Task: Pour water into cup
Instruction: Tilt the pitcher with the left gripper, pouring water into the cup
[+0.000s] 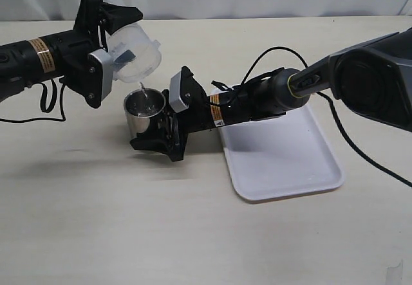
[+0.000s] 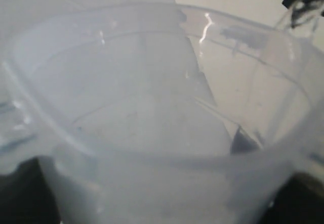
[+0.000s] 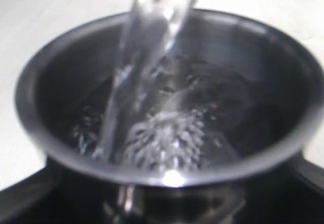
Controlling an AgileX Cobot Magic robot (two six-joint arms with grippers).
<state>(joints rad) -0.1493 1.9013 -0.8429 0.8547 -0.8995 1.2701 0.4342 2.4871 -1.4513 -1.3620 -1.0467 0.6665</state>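
Observation:
The steel cup [image 1: 143, 112] stands on the table left of centre, and my right gripper [image 1: 154, 121] is shut around it from the right. My left gripper [image 1: 106, 44] is shut on a clear plastic pitcher [image 1: 132, 52], tilted with its mouth over the cup. A thin stream of water [image 1: 143, 91] falls from the pitcher into the cup. In the right wrist view the cup [image 3: 45, 113] fills the frame, with the water stream [image 3: 136, 67] splashing inside. The left wrist view shows mostly the pitcher's inside [image 2: 136, 123].
A white tray [image 1: 283, 163] lies on the table right of the cup, under the right arm. A black cable [image 1: 360, 150] loops over the tray's far side.

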